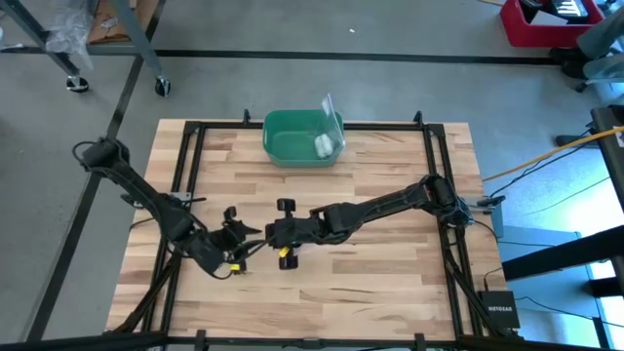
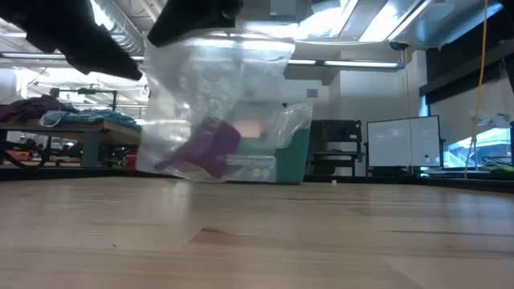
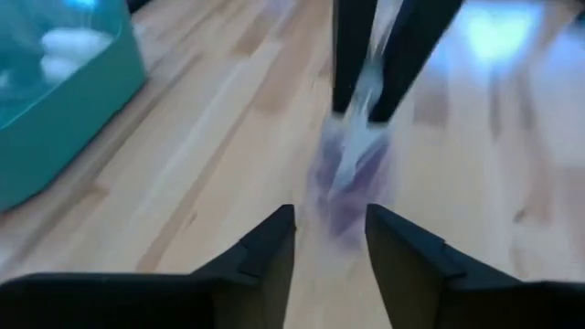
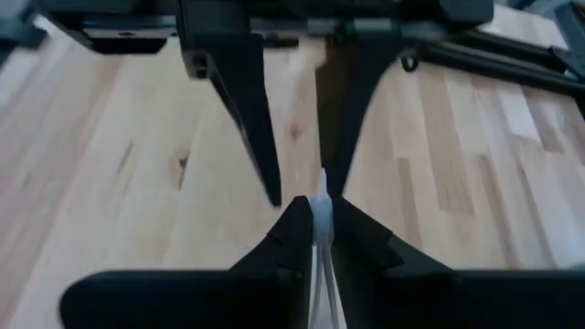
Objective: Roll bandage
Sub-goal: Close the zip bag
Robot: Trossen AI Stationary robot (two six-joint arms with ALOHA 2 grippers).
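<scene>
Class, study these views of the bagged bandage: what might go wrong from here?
1. Only the right gripper pinches the clear plastic bag's top edge; the thin film might slip free.
2. The left gripper stands open beside it, so nothing steadies the purple bandage hanging inside above the table.

"NETGEAR" on black box [image 1: 498,309]

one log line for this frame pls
right gripper: shut on plastic bag; left gripper: open, facing it; bandage: inside the plastic bag
</scene>
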